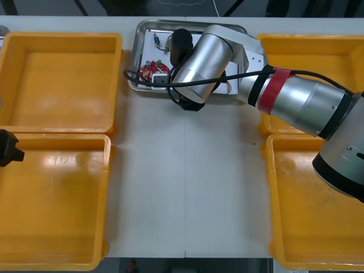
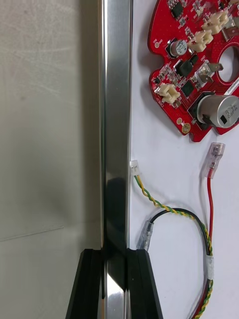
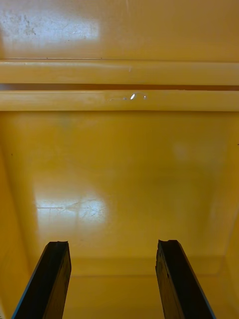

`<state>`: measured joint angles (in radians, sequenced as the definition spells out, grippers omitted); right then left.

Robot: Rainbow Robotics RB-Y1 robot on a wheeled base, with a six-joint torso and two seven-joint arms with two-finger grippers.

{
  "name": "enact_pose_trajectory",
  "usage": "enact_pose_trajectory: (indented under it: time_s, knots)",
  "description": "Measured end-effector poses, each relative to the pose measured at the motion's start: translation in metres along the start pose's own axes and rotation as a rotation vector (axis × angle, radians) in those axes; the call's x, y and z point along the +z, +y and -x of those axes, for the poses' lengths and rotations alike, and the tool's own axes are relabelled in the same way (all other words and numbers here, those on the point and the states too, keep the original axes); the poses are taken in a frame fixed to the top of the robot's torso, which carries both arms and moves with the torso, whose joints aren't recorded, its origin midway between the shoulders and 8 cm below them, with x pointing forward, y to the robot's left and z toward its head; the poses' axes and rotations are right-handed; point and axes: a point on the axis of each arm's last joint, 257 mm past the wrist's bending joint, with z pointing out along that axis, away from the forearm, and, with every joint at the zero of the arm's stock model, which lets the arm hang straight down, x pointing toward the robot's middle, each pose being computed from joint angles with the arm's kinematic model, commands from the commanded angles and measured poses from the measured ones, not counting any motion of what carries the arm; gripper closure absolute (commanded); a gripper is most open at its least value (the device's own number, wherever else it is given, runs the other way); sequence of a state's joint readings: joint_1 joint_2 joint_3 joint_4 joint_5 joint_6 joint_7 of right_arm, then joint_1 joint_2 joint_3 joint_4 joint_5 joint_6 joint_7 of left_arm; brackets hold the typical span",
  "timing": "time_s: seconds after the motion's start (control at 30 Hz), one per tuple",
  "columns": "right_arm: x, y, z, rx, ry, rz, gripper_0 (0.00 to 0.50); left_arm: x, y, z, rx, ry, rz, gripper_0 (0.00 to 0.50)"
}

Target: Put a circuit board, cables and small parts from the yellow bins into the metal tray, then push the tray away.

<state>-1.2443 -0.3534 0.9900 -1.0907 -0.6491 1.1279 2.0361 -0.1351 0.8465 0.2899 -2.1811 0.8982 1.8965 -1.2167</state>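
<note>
The metal tray [image 1: 187, 24] lies at the table's far middle, white inside. In it are a round red circuit board [image 1: 153, 69] [image 2: 199, 65], a red and yellow cable [image 2: 169, 207] and other small items at its far left. My right arm reaches across to the tray's near rim [image 2: 115, 99]. My right gripper [image 2: 115, 251] is shut on that rim, one finger outside over the table and one inside. My left gripper [image 3: 114, 246] hangs open at the left edge [image 1: 8, 148], above a yellow bin's bare floor [image 3: 119, 174].
Two yellow bins stand on the left [image 1: 60, 79] [image 1: 54, 199] and two on the right [image 1: 318, 57] [image 1: 313, 210], all looking bare inside. The light table [image 1: 187, 182] runs between them. The right arm's black hose loops over the tray's near left corner.
</note>
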Motion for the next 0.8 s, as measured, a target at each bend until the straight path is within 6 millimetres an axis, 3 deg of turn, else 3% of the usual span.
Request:
enact_pose_trajectory:
  time_s: [0.4,0.43,0.5,0.53,0.57,0.63,0.67,0.8]
  knots:
    - [0.0002,-0.0073,0.0069,-0.027,-0.007,-0.014,0.499,0.0000,0.0000,0.0000,0.000,0.000,0.000,0.000]
    - [0.0001,-0.0073,0.0072,-0.028,-0.007,-0.014,0.479,0.0000,0.0000,0.0000,0.000,0.000,0.000,0.000]
    - [0.0000,-0.0072,0.0077,-0.033,-0.008,-0.014,0.343,0.0000,0.0000,0.0000,0.000,0.000,0.000,0.000]
    - [0.0001,-0.0071,0.0078,-0.038,-0.008,-0.014,0.310,0.0000,0.0000,0.0000,0.000,0.000,0.000,0.000]
    - [0.0002,-0.0070,0.0078,-0.047,-0.007,-0.013,0.241,0.0000,0.0000,0.0000,0.000,0.000,0.000,0.000]
    - [-0.0001,-0.0071,0.0084,-0.058,-0.008,-0.014,0.046,0.0000,0.0000,0.0000,0.000,0.000,0.000,0.000]
    - [-0.0004,-0.0075,0.0088,-0.058,-0.009,-0.014,0.000,0.0000,0.0000,0.0000,0.000,0.000,0.000,0.000]
    - [-0.0027,-0.0084,0.0070,-0.055,0.003,-0.009,0.000,0.0000,0.0000,0.0000,0.000,0.000,0.000,0.000]
